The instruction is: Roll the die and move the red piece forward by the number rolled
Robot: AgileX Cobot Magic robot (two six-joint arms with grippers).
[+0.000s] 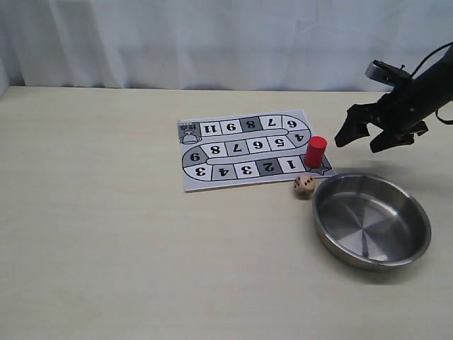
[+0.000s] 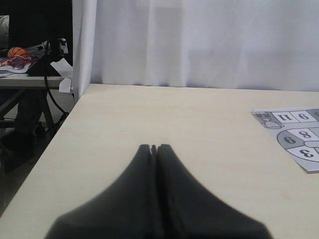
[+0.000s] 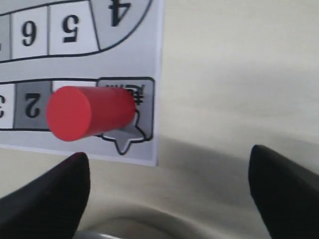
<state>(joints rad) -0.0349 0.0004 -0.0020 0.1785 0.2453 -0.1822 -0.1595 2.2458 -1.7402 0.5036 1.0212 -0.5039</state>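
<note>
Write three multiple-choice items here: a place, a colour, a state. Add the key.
1. Where is the small beige die with black pips?
A. on the pale table beside the round steel bowl
B. inside that bowl
C. off the table
2. What colour is the upright cylinder piece on the printed paper board's star square?
A. blue
B. red
C. green
3. The right gripper is:
A. shut on the die
B. shut on the piece
C. open and empty
Key: 1 A, it lies on tabletop outside the rim; 2 B, it shows red; 3 C, its fingers stand wide apart.
</note>
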